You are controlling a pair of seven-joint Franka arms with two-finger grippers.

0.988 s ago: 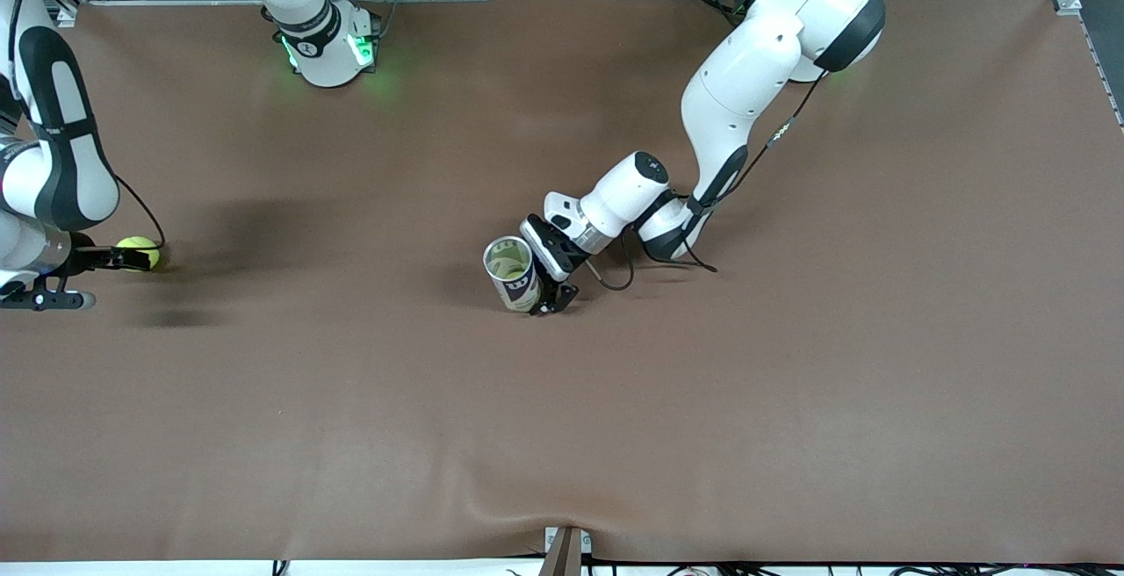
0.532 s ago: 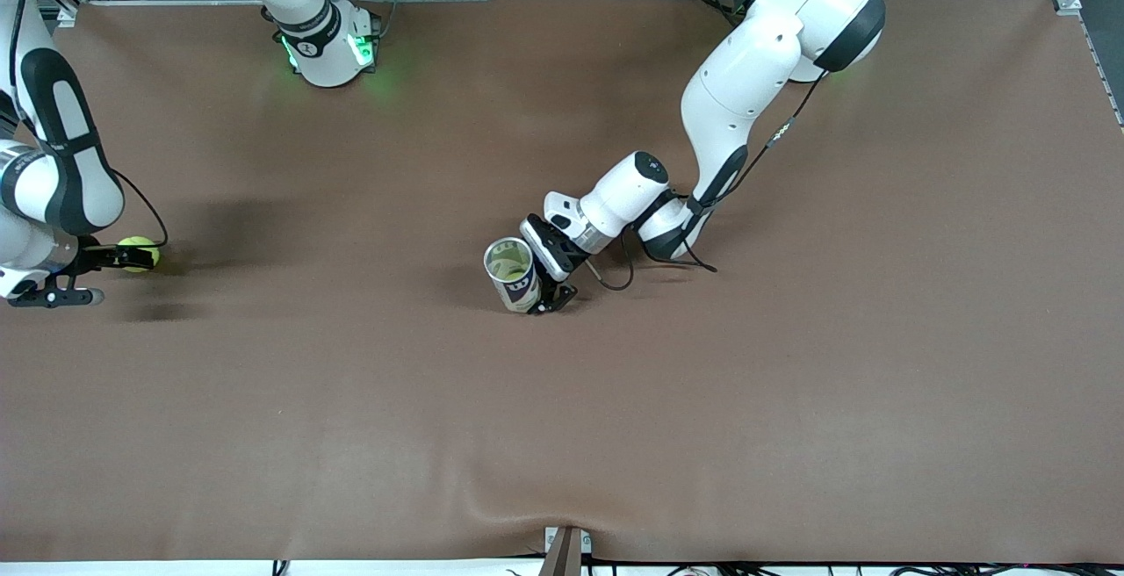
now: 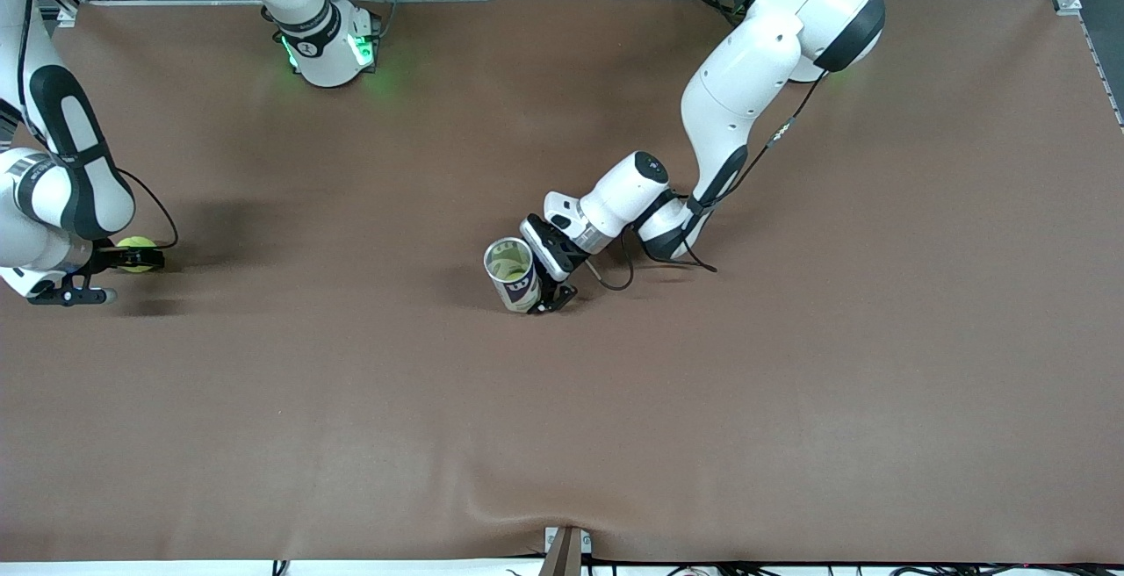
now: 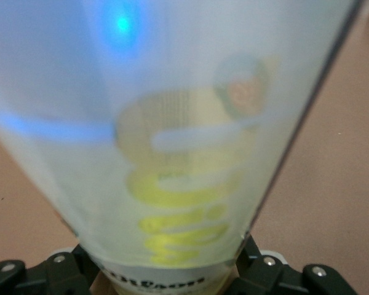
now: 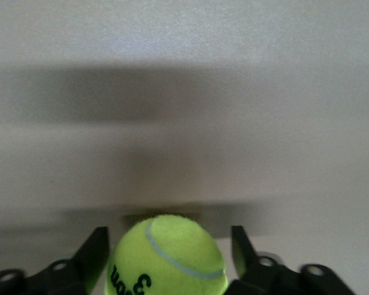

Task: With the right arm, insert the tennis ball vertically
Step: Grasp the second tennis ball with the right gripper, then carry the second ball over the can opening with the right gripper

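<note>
The brown table carries only two things, a tennis ball and its can, and each has an arm at it. The tennis ball sits at the right arm's end of the table, close to that edge and about midway between the edge along the robots' bases and the edge nearest the front camera. The right gripper is down around it, a black finger on either side; in the right wrist view the ball fills the gap between the two fingers, which are closing, but the gripper is not yet clamped on the ball. The ball's shadow lies on the table right under it, and I cannot tell whether it is resting there or just lifted clear. Near the middle of the table stands the can, upright with a slight lean, its open mouth facing up and a dark label on its side. The left gripper reaches in low from the left arm's end and grips the can by its lower wall; in the left wrist view the clear tube fills nearly everything, with the black fingers tight against its base on both sides.
</note>
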